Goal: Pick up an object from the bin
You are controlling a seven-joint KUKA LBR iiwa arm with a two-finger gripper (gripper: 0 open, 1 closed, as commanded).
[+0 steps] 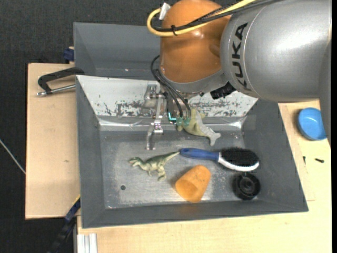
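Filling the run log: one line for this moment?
gripper | low at bin back | beside pale dinosaur | hold: unclear

— What colours are in the grey metal bin [87, 157]?
— An olive-green plastic toy dinosaur [152, 164], a blue-handled brush with white head and black bristles [221, 157], an orange plastic cup [192, 183], and a black round cap [246, 186].
— And the back wall [116, 107]?
— Pale, flecked with dark specks.

Bin floor [113, 154] bare at 8–9 o'clock, beyond green dinosaur [153, 164]. Brush [221, 157] at 3, black cap [246, 186] at 4, orange cup [192, 183] at 6 crowd the front right. Pale dinosaur [200, 128] blocks 12, near back wall.
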